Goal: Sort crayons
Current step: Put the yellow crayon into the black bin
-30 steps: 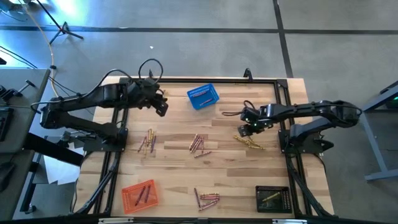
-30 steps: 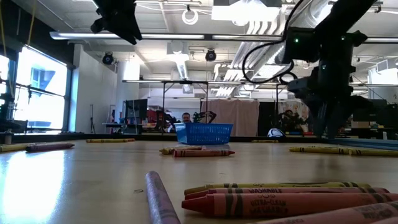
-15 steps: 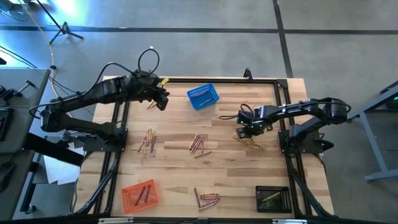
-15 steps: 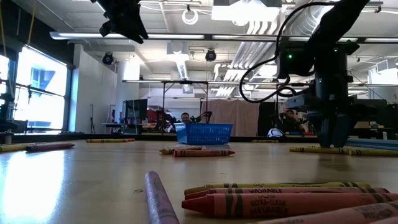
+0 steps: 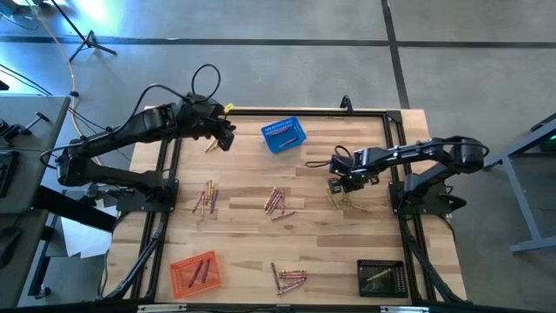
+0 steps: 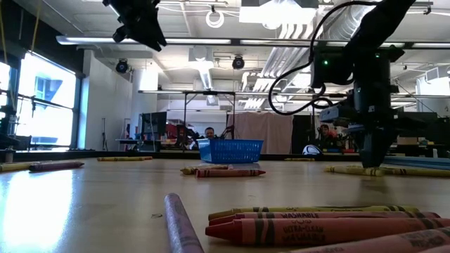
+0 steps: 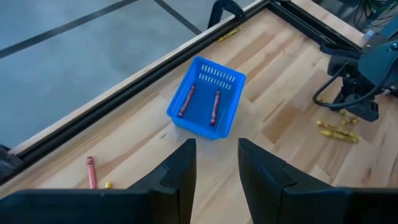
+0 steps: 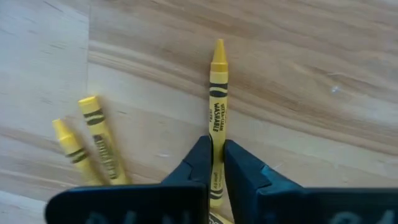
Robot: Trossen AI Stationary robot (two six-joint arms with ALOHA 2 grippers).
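Fingers pinch tight around a thin yellow wax crayon [image 8: 217,106] in the right wrist view: the right tool [image 8: 214,163] is closed on it, down at the pale wooden counter [image 5: 243,235]. From above, that right tool [image 5: 340,184] sits right of centre in the frame, just over a small cluster of loose yellow crayons [image 5: 347,203]. Two more of those yellow sticks [image 8: 87,143] lie just beside the gripped one, apart from it.

Up in the upper left of the overhead frame, the left tool [image 5: 224,136] hangs above the counter's far edge, fingers apart and holding nothing; its own view shows the gap between the two dark fingers [image 7: 179,169].

Near upper centre sits the small blue mesh basket [image 5: 284,136], two red crayons [image 7: 200,102] lying inside.

Crayons are scattered everywhere else: a mixed bunch [image 5: 206,198] left of centre, another bunch [image 5: 277,202] in the middle, a pink-red group [image 5: 288,278] at the lower middle. The orange mesh basket [image 5: 195,270] at lower left holds a few sticks; the black mesh basket [image 5: 380,277] at lower right holds yellow ones.
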